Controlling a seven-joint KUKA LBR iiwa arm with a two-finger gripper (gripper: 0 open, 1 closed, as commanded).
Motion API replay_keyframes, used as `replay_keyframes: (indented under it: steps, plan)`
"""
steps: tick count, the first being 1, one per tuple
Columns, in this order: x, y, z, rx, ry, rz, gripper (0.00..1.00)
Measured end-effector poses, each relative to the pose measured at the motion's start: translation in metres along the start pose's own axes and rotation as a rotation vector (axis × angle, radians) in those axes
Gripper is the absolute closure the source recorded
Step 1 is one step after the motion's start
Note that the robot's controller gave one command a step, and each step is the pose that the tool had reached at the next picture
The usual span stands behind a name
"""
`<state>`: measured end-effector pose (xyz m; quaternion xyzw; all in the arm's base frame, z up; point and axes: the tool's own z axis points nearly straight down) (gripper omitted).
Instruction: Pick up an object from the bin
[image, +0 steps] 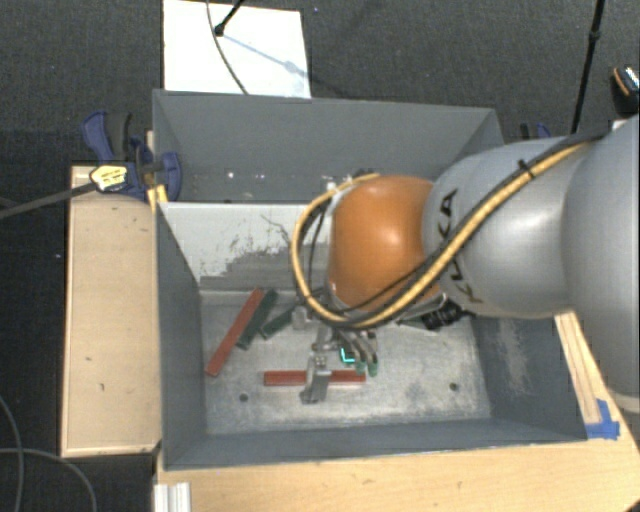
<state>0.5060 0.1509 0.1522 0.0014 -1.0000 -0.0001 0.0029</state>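
My gripper (322, 385) hangs low over the bin floor near the front middle, its grey fingertip touching a flat red-brown stick (288, 378) that lies crosswise there. The stick's middle passes under the gripper. A small green piece (371, 368) sits beside the gripper's right side. To the left, a longer red-brown stick (236, 332) lies slanted, with a dark green bar (268, 317) next to it.
The arm with its orange cover and looped cables spans the bin's right half and hides the back right of the floor. Bare grey floor lies at the front right and front left.
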Motion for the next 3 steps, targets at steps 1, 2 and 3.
replay_keyframes:
  steps: [1, 2, 3]
  plan:
    - [0.008, 0.035, 0.084, 0.0, -0.003, -0.406, 0.0]
    - [0.007, 0.035, 0.082, 0.0, -0.005, -0.399, 1.0]
    - [0.0, 0.069, -0.049, -0.002, -0.017, -0.418, 1.0]
